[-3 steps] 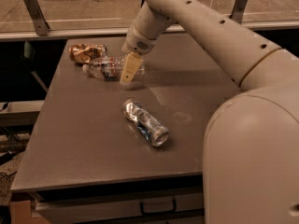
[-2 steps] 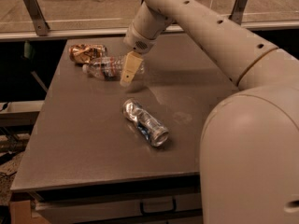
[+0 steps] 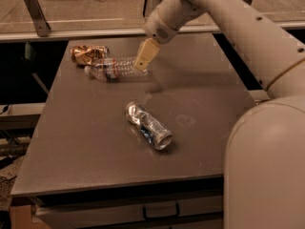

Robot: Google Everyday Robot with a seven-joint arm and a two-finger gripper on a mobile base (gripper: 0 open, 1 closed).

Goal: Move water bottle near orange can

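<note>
On the bench (image 3: pixel 86 161), the water bottle (image 3: pixel 112 68) lies by the orange can (image 3: pixel 89 54), upper left.
Nearest, mid-frame, a dented silver can (image 3: pixel 148 126) lies on its side. Beyond it, the end effector (image 3: pixel 146 56) hangs at the bottle's right end; open or closed, I cannot tell.

From here the hand (image 3: pixel 146 56), over the far side of the counter (image 3: pixel 95 147), hides the base end of the water bottle (image 3: pixel 112 68). The arm (image 3: pixel 248 37) runs off the right edge.
</note>
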